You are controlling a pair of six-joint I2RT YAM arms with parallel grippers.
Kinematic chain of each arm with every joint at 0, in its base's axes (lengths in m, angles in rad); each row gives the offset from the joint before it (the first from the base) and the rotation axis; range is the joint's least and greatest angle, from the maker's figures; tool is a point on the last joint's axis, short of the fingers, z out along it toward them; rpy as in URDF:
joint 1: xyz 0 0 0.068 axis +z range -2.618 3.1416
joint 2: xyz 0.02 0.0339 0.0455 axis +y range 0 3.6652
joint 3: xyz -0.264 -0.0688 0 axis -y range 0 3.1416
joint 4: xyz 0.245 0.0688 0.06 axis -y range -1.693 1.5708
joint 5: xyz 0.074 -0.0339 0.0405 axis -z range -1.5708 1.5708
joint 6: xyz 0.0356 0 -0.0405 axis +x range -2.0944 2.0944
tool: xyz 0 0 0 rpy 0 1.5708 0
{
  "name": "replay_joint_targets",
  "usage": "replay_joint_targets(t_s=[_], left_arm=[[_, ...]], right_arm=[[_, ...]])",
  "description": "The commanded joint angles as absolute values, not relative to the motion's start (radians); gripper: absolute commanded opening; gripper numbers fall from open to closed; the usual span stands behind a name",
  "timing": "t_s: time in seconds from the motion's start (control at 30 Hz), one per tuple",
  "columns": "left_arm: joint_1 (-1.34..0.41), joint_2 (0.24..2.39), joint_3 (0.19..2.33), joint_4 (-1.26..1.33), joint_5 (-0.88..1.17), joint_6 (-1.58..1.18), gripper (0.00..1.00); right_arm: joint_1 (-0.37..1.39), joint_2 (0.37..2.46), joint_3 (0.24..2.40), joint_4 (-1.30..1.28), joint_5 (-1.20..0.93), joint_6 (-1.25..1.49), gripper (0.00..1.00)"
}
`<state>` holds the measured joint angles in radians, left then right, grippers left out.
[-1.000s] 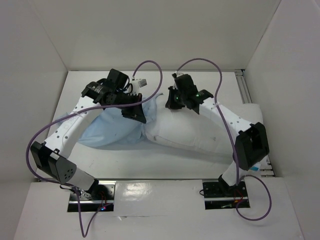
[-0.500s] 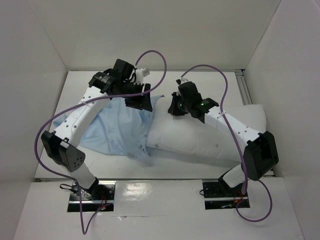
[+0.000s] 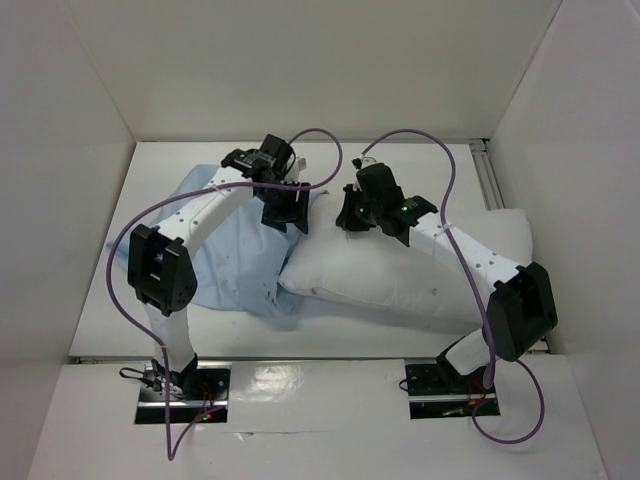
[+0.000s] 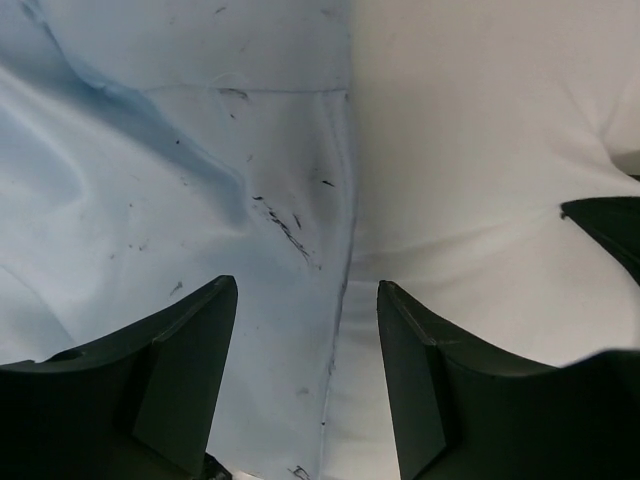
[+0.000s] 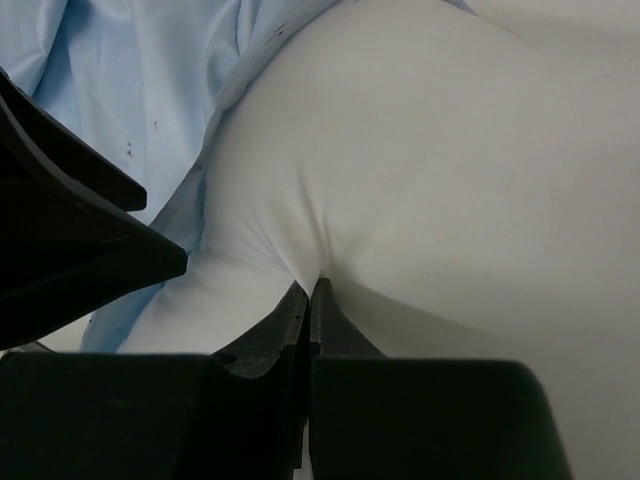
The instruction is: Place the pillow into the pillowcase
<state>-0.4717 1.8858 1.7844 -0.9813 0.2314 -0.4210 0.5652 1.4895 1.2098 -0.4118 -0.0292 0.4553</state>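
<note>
Pillow: we see the pillow [image 3: 385,280] lying on the right of the pillowcase [image 3: 235,262]. Its left end butts against the pillowcase's right edge, and most of its body is bare.

Pillowcase: it lies spread flat and wrinkled. In the right wrist view its right edge runs along the pillow's left side. We cannot tell whether that end sits inside the opening or only on top of it.

What has changed: half a second ago the blue fabric lay draped over the pillow's near-left corner, and now that corner shows bare white. The left arm's elbow has swung in over the pillowcase, and its wrist has shifted toward the pillowcase's far right corner.

Meaning for the task: we judge that the cover has slipped back off the pillow, so the insertion is barely begun and the opening needs to be caught again.

Right gripper: the right gripper [image 5: 308,292] is closed to a slit just right of the pillowcase's edge, pinching a fold of the pillow's skin.

Left gripper: the left gripper [image 4: 305,290] stands wide open and holds nothing.

Pillow relative to the left gripper: the pillowcase's hem runs between the two open fingers, with blue cloth on one side and the white pillow on the other.
</note>
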Motion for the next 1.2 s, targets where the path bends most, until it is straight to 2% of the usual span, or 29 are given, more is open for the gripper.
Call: replay_joint_targets(t_s=[0.0, 0.03, 0.07, 0.1, 0.13, 0.53, 0.97, 1.17], left_arm=[[-0.479, 1.888, 1.76, -0.954, 0.204, -0.44, 0.69], [-0.479, 1.888, 1.759, -0.944, 0.213, -0.44, 0.59], [-0.479, 1.899, 1.759, -0.943, 0.213, -0.44, 0.45], [-0.479, 1.899, 1.759, -0.943, 0.213, -0.44, 0.12], [-0.479, 1.911, 1.794, -0.943, 0.213, -0.44, 0.0], [-0.479, 1.962, 2.215, -1.005, 0.285, -0.472, 0.0], [-0.479, 2.045, 2.301, -1.037, 0.362, -0.482, 0.0], [-0.479, 1.991, 2.289, -1.068, 0.429, -0.453, 0.0]], right_arm=[[0.566, 1.494, 1.224, -0.445, 0.014, 0.443, 0.0], [0.566, 1.494, 1.224, -0.445, 0.014, 0.434, 0.0], [0.566, 1.494, 1.224, -0.445, 0.014, 0.434, 0.0], [0.566, 1.494, 1.224, -0.445, 0.014, 0.434, 0.0], [0.566, 1.494, 1.224, -0.445, 0.014, 0.434, 0.0], [0.618, 1.428, 1.19, -0.436, 0.003, 0.425, 0.0], [0.707, 1.241, 1.204, -0.436, 0.014, 0.405, 0.0], [0.718, 1.314, 1.328, -0.454, 0.132, 0.307, 0.0]])
